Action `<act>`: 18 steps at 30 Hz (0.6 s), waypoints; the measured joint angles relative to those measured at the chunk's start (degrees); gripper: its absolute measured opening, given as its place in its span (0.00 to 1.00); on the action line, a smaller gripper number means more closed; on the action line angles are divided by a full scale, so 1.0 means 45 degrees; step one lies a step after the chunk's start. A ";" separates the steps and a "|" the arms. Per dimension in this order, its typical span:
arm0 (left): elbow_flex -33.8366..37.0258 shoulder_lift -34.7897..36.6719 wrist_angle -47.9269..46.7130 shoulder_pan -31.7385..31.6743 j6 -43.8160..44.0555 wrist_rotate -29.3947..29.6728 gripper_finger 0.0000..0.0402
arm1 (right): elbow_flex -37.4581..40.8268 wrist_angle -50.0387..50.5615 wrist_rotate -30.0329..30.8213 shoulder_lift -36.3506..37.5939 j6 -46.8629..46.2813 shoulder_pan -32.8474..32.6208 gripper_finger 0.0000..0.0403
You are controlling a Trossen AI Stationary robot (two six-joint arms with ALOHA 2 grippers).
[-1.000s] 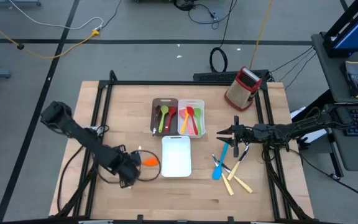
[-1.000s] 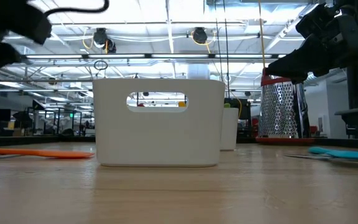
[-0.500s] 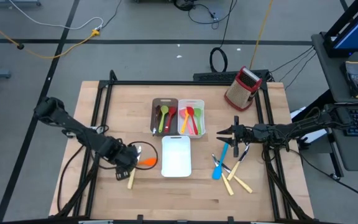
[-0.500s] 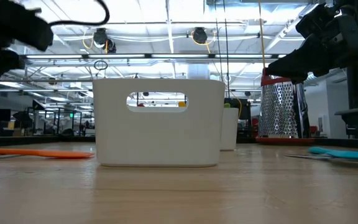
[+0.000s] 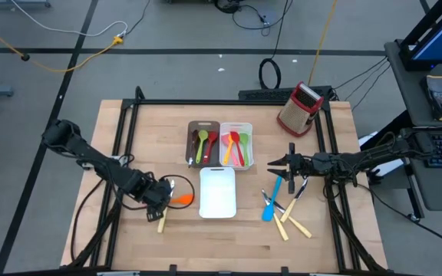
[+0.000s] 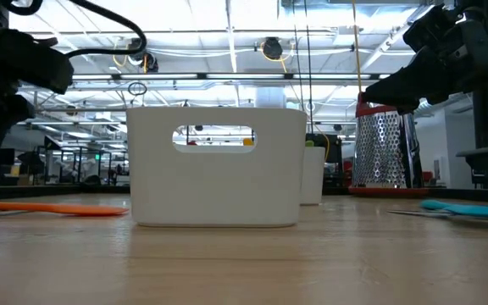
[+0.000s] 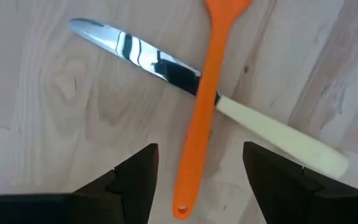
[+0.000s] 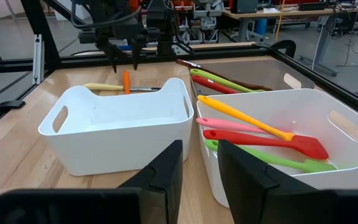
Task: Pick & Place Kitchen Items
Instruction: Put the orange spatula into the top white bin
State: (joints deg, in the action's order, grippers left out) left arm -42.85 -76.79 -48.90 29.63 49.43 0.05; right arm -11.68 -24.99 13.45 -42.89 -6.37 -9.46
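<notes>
On the wooden counter [image 5: 129, 130] sit three trays: an empty white rectangular plastic tray [image 5: 218, 192], a white tray of coloured spoons [image 5: 236, 146] and a dark-brown tray of utensils [image 5: 202, 142]. The left gripper [image 5: 163, 197] hangs over the orange silicone spatula [image 7: 197, 118], which lies across a metal knife with a cream handle [image 7: 229, 112], left of the empty tray. Its fingers [image 7: 135, 180] stand partly open, straddling the spatula's handle end. Biggest risk, I'd say: closing here could pinch the knife too, or skid both along. A grip that far back may let the spatula droop and clip the tray rim. The right gripper [image 5: 276, 162] waits beside the spoon tray, fingers partly open and empty, near the blue utensils [image 5: 271, 201]; collision looks unlikely.
</notes>
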 joint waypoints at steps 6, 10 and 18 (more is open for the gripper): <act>0.0355 0.0000 0.1028 0.0005 0.0021 -0.0005 0.59 | 0.0000 0.0000 0.0000 0.0004 0.0000 -0.0002 0.23; 0.0535 -0.0004 0.1013 0.0005 0.0091 0.0005 0.59 | 0.0000 0.0000 0.0000 0.0000 0.0000 -0.0002 0.23; 0.0813 -0.0106 0.1370 0.0387 0.0160 -0.0008 0.59 | 0.0000 0.0002 0.0000 0.0000 0.0000 -0.0002 0.23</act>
State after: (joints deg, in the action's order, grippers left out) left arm -39.19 -77.27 -42.74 31.37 50.15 0.02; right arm -11.68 -24.99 13.45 -42.89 -6.37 -9.47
